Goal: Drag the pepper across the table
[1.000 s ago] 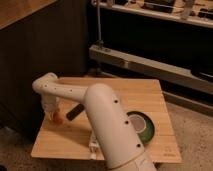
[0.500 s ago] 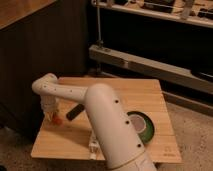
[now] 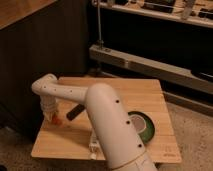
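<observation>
The pepper (image 3: 58, 120) is a tiny orange-red lump on the left part of the light wooden table (image 3: 125, 90). My gripper (image 3: 51, 116) hangs from the white arm, pointing down, right over and just left of the pepper, touching or nearly touching it. The dark oblong block (image 3: 74, 112) lies a little to the right of the pepper. The whitish bottle-like item (image 3: 93, 148) lies near the table's front edge, partly behind my arm.
A green round dish (image 3: 142, 125) sits at the right, partly hidden by my arm. A dark wooden panel wall (image 3: 45, 45) stands behind and left. A metal shelf rail (image 3: 150, 62) runs behind the table.
The gripper and pepper have shifted very slightly toward the table's front-left; the dark block and other objects have not moved.
</observation>
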Controlling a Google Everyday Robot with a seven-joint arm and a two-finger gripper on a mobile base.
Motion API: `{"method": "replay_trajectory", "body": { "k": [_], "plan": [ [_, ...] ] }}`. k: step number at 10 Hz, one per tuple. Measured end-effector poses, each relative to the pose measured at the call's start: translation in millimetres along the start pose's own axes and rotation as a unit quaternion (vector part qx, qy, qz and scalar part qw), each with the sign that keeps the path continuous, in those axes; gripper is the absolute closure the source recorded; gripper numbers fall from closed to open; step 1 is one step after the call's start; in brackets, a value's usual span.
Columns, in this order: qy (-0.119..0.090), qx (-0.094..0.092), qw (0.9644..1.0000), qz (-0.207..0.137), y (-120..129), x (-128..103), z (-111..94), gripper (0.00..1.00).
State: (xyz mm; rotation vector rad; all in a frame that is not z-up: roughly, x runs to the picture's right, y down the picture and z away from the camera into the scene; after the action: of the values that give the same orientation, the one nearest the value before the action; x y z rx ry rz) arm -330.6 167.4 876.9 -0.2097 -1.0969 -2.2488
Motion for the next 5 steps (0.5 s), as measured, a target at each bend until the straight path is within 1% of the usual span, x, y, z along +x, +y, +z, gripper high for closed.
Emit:
{"method": "replay_trajectory", "body": {
  "k": [2,3,5],
  "plan": [
    [0.007,-0.001,0.9998,-0.016,-27,-7,1,0.62],
    [0.011,-0.001,0.9997,-0.022,-34,-8,0,0.62],
    [0.016,-0.005,0.9994,-0.03,-40,-8,-3,0.62]
  ]
}}
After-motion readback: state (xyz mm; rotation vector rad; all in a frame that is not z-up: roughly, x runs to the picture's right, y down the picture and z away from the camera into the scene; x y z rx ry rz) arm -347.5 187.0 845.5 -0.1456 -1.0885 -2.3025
